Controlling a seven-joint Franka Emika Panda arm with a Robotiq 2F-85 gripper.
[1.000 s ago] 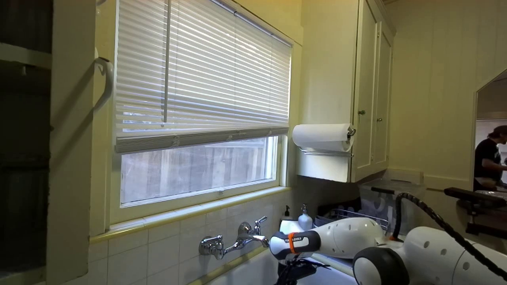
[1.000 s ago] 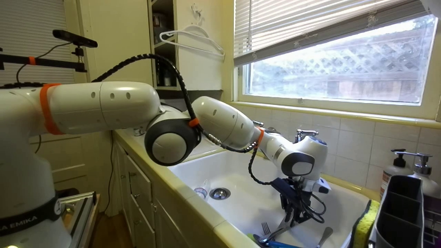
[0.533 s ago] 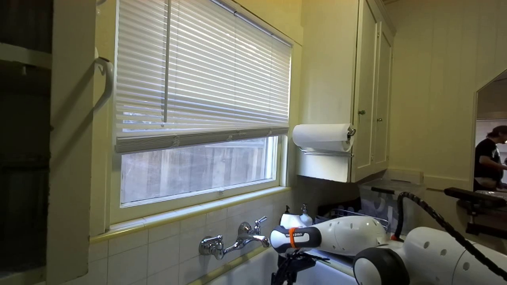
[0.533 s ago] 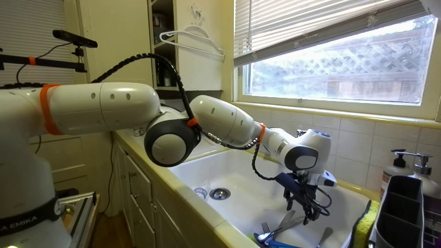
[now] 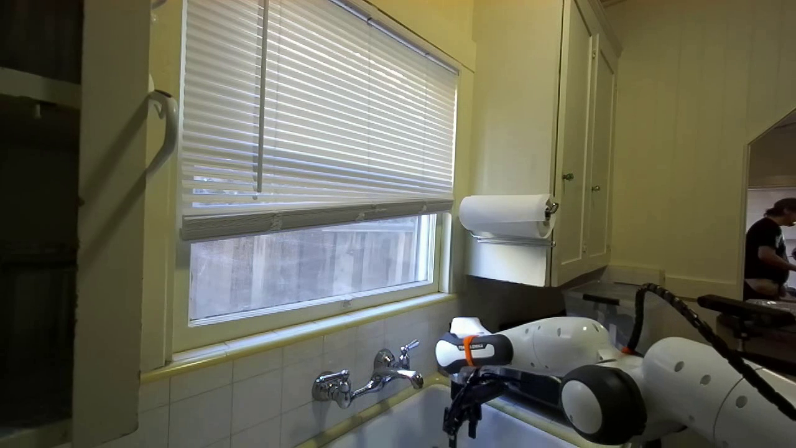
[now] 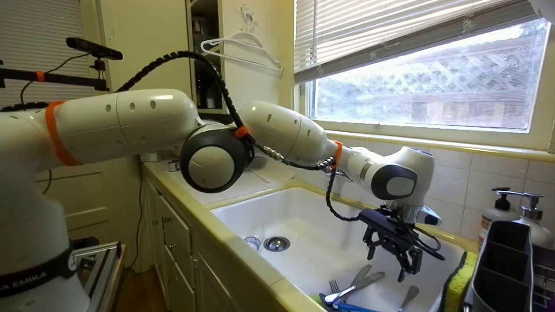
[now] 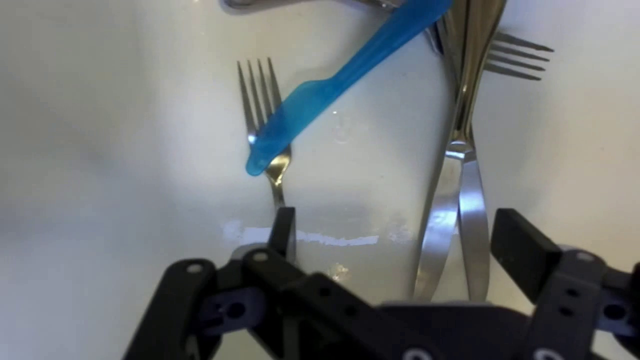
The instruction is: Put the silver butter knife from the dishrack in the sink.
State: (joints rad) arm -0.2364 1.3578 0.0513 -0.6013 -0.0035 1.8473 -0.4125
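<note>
Two silver butter knives [image 7: 442, 215] lie crossed on the floor of the cream sink [image 6: 312, 264], blades toward the gripper in the wrist view. Which of them came from the rack I cannot tell. Over them hangs my gripper [image 7: 396, 220], jaws spread wide and holding nothing. Both blades show between its fingers, nearer the right one, apart from it as far as I can see. In an exterior view the gripper [image 6: 387, 265] is raised above the blades [image 6: 368, 279]. The dark grey dishrack [image 6: 505, 249], with its divided compartments, stands at the sink's right end.
A blue plastic utensil [image 7: 325, 95] lies across a fork [image 7: 257, 105]; another fork [image 7: 520, 60] is under the knives. A yellow sponge [image 6: 460, 277] leans by the rack. Soap bottles [image 6: 496, 216] stand behind. The chrome tap [image 5: 392, 373] juts from the tiled wall.
A second ago the jaws were low and nearly together at a silver knife. They have spread apart and lifted toward the rack's end; the knife lies in the sink.
</note>
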